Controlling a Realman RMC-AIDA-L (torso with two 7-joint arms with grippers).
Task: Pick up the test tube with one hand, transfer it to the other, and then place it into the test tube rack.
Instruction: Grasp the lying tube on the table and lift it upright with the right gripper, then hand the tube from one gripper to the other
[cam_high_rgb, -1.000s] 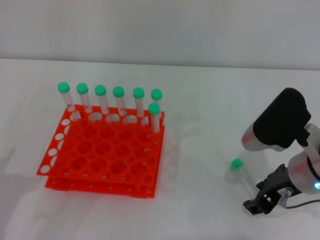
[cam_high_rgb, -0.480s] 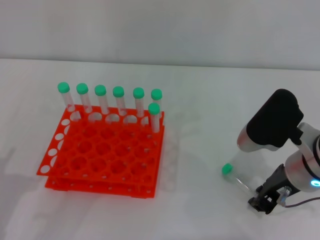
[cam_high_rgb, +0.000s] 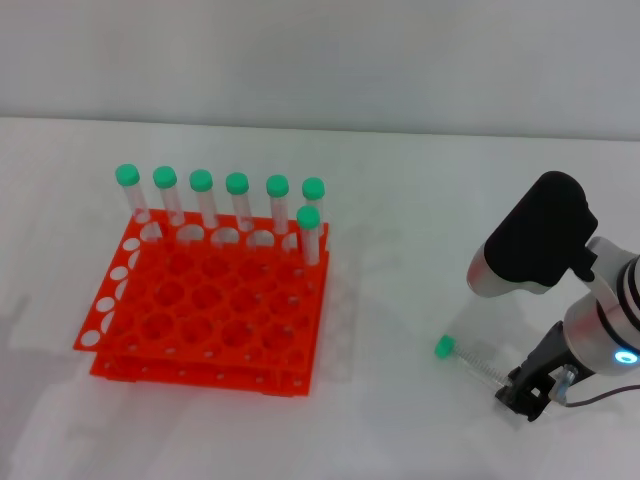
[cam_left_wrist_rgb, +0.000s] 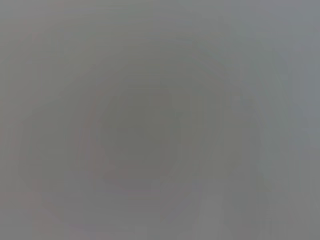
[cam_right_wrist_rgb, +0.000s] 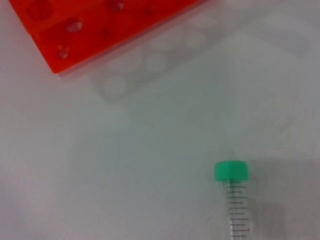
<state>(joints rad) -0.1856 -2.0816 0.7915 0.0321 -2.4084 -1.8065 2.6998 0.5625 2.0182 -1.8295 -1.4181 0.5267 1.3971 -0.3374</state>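
The test tube (cam_high_rgb: 468, 361) is a clear tube with a green cap, low over the white table at the right, with its cap pointing left toward the rack. My right gripper (cam_high_rgb: 522, 388), black on a silver wrist with a glowing ring, holds the tube by its pointed end. The right wrist view shows the capped end of the tube (cam_right_wrist_rgb: 234, 197) with a shadow beside it. The orange-red test tube rack (cam_high_rgb: 200, 372) stands at the left, and a corner of it shows in the right wrist view (cam_right_wrist_rgb: 100, 30). My left gripper is out of view and its wrist view is blank grey.
Several green-capped tubes (cam_high_rgb: 237, 200) stand in the rack's back row, and one more (cam_high_rgb: 309, 232) stands in the second row at the right. A bare white table (cam_high_rgb: 400, 300) lies between the rack and my right arm. A grey wall runs behind.
The tube's cap has swung left and toward the front as my right wrist turned. The gripper has barely shifted. The rack has not moved.
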